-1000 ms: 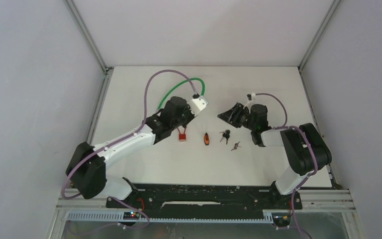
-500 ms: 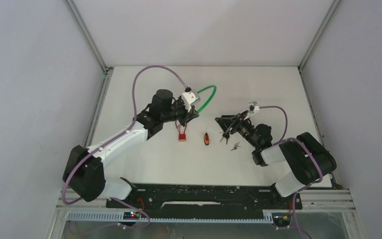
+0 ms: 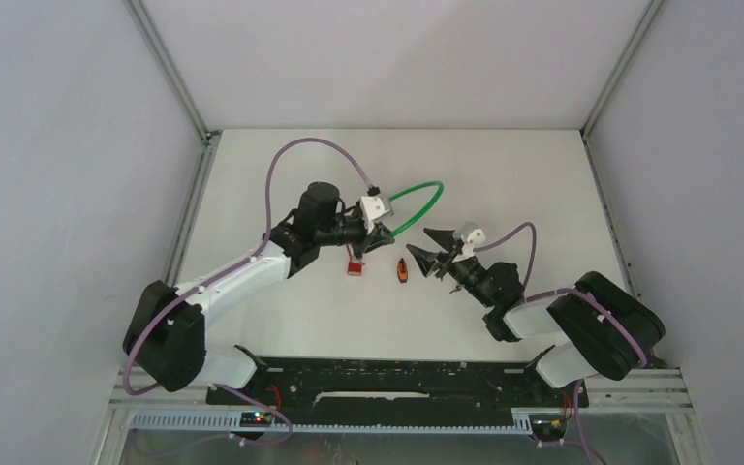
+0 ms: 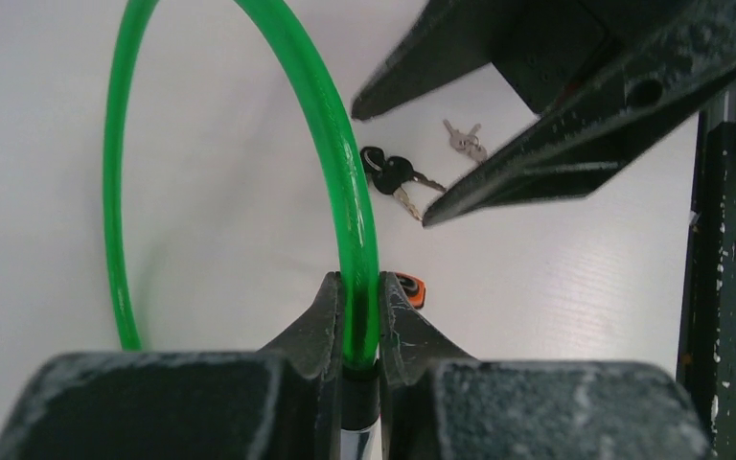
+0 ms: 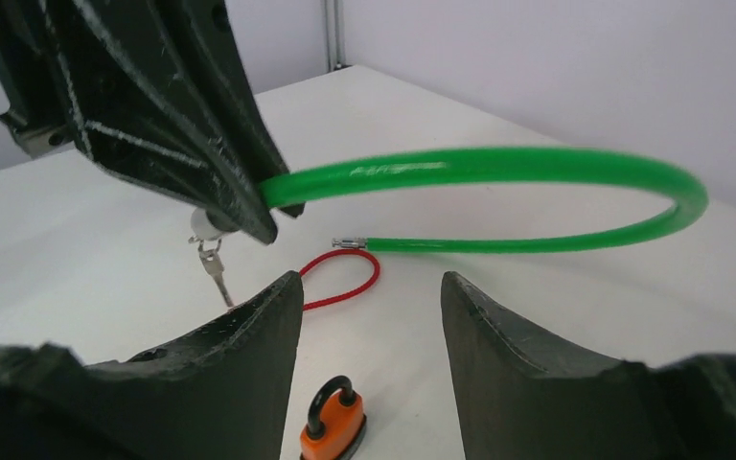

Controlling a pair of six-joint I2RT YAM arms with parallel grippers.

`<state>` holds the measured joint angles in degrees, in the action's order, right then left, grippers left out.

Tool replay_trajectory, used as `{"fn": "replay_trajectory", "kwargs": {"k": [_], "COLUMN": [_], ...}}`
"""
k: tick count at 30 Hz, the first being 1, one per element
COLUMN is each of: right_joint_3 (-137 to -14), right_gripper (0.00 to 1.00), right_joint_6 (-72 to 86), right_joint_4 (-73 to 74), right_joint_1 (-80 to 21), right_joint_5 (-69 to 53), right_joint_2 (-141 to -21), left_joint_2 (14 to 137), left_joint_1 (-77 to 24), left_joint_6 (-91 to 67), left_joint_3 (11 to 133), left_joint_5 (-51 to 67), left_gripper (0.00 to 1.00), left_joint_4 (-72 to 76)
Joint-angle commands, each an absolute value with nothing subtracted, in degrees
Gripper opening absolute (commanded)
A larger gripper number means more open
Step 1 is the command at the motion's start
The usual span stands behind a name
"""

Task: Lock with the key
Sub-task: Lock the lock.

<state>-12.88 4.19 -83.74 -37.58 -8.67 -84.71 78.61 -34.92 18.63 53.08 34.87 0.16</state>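
Right arm [image 3: 542, 315] swung in toward centre since a second ago. Grey walls [image 3: 58, 145], white worktop [image 3: 504, 174]. Left jaws clenched on green cable lock [image 3: 417, 203], held aloft. Right jaws released, just beside orange padlock [image 3: 402, 270]; keys [image 4: 393, 177] nearby on worktop.

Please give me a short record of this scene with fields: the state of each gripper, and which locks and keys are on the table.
left gripper: jaws shut on green cable lock, held above the table
cable end: metal tip free, not plugged in
right gripper: jaws open, empty, close to orange padlock
on table: orange padlock, red padlock, black-headed keys, small silver keys
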Motion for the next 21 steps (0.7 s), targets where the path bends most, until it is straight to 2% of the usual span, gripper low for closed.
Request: {"fn": "replay_trajectory", "kwargs": {"k": [1, 11, 21], "right_joint_3": [-13.38, -17.23, -21.14], "right_gripper": [0.57, 0.59, 0.58], "right_joint_6": [-0.72, 26.10, 35.94], "right_joint_4": [-87.19, -87.24, -87.19], "right_joint_1": [-37.20, -29.74, -27.71], "right_joint_5": [-9.00, -23.05, -29.45], "right_joint_2": [-83.70, -85.19, -90.52], "left_joint_2": [76.77, 74.82, 75.74], "left_joint_1": [-35.24, -36.87, -38.82], "left_joint_6": [20.77, 23.27, 24.62], "left_joint_3": [48.67, 36.79, 35.97], "left_joint_5": [37.93, 36.75, 36.81], "left_gripper": [0.00, 0.00, 0.00], "left_joint_4": [9.37, 28.06, 28.90]}}
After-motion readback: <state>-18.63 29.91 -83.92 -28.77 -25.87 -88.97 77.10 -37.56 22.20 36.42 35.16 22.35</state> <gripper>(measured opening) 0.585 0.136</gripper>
